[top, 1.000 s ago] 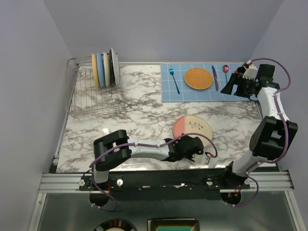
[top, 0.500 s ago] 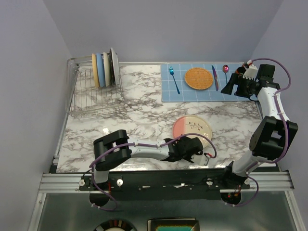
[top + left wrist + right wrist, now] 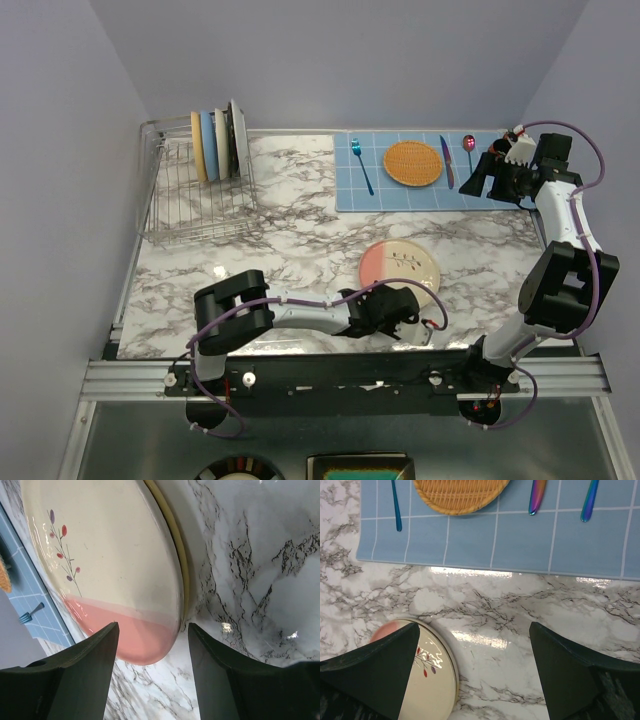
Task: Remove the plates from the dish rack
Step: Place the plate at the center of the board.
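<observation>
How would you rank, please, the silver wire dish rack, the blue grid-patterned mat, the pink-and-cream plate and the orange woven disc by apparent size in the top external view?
1. Blue grid-patterned mat and silver wire dish rack: too alike to rank.
2. Pink-and-cream round plate.
3. Orange woven disc.

The left gripper [image 3: 398,305] is holding still beside the half pink, half cream twig plate [image 3: 400,264]. It is staying in place over the marble table [image 3: 300,250]. The left arm's wrist is also keeping still in the overhead view.
</observation>
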### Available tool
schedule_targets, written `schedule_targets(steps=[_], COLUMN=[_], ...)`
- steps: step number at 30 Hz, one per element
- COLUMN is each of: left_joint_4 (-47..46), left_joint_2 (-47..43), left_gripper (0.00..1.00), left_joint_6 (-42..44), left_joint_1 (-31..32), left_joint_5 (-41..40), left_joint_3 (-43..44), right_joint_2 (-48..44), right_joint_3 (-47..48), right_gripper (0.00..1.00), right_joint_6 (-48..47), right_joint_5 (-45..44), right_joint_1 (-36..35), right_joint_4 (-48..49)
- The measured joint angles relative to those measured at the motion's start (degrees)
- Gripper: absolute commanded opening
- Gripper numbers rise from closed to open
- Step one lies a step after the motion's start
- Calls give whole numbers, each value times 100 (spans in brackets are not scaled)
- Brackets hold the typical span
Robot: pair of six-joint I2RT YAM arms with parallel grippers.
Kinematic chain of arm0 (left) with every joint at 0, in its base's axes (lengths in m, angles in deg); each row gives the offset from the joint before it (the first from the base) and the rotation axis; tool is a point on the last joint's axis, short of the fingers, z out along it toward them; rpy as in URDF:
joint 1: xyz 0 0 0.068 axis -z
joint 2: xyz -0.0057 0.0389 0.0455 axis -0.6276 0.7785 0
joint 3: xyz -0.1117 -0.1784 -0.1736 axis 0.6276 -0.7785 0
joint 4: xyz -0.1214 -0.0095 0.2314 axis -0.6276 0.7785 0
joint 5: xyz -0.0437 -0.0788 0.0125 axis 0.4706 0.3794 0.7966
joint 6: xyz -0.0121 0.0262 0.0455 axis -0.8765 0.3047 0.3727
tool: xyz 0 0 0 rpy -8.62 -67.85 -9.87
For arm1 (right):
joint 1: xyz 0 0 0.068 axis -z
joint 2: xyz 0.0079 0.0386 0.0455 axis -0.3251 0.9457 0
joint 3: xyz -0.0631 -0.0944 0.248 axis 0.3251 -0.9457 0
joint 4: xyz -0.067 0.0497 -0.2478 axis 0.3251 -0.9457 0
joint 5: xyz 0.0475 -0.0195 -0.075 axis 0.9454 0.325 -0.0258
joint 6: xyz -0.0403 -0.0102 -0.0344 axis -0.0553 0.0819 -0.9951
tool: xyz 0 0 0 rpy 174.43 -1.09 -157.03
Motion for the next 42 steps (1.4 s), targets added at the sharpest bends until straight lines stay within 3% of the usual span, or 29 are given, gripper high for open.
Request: schedule_targets(steps=[42], left_joint_4=[229], left_joint_2=[-181], left_gripper=[67], left_joint_6=[-9], left_joint_1=[-184], left_joint_5=[24], left_joint_3=[59], right_joint_2=[0], right_joint_3=[-2], right_gripper=[100], right_joint_6=[-44], right_joint_5=[70], right_joint_1=[2], right_joint_4=[-2])
